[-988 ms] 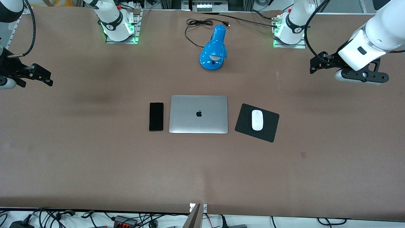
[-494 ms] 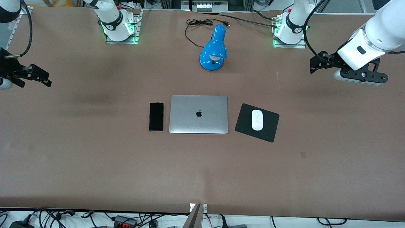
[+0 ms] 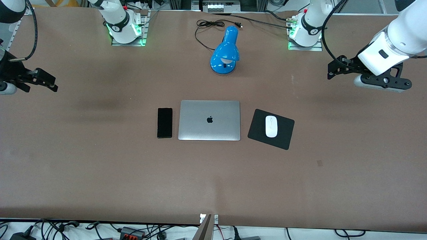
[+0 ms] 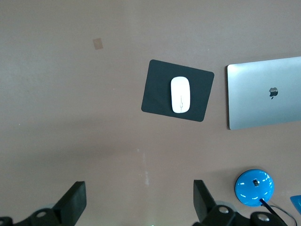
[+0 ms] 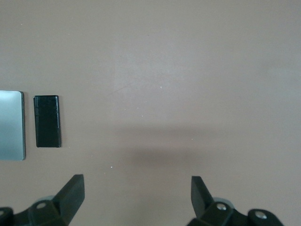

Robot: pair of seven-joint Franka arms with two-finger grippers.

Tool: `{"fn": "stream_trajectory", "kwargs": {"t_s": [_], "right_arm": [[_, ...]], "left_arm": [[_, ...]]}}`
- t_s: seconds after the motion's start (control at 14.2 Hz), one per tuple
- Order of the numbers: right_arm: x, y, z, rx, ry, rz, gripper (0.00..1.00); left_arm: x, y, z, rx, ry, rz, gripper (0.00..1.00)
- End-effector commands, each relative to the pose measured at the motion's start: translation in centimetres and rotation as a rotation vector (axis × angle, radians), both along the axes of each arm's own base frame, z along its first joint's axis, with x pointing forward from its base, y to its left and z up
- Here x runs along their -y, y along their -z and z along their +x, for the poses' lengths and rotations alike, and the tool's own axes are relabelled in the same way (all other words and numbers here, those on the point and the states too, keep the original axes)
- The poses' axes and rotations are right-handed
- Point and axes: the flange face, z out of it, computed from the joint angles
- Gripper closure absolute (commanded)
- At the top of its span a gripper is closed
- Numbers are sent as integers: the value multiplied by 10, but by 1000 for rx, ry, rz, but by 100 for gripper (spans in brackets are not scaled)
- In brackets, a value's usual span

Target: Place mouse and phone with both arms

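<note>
The white mouse (image 3: 271,126) lies on a black mouse pad (image 3: 285,138) beside the closed silver laptop (image 3: 209,120), toward the left arm's end. The black phone (image 3: 164,122) lies flat beside the laptop, toward the right arm's end. My left gripper (image 3: 337,68) hangs open and empty high over bare table near the left arm's end; its wrist view shows the mouse (image 4: 180,95) on the pad (image 4: 157,94) well away from the gripper (image 4: 139,202). My right gripper (image 3: 50,83) hangs open and empty over the right arm's end; its wrist view shows the phone (image 5: 47,121) far from the gripper (image 5: 137,197).
A blue desk lamp (image 3: 225,53) with a black cord (image 3: 208,26) lies between the two bases, farther from the front camera than the laptop. Bare brown table surrounds the laptop group.
Both arms shifted only slightly: the left gripper drifted a little toward its end of the table, the right gripper a little toward the middle. The mouse and phone have not moved.
</note>
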Motion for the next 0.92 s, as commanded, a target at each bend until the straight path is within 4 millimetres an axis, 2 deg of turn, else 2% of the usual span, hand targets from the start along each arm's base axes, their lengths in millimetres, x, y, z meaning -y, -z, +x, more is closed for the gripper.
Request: {"fn": "stream_trajectory", "kwargs": {"t_s": [0.0, 0.85], "right_arm": [[4, -6, -3, 2, 22, -3, 0], [-1, -5, -8, -24, 20, -1, 0]], "left_arm": [[0, -5, 8, 4, 7, 1, 0], [-14, 1, 12, -12, -16, 1, 0]]}}
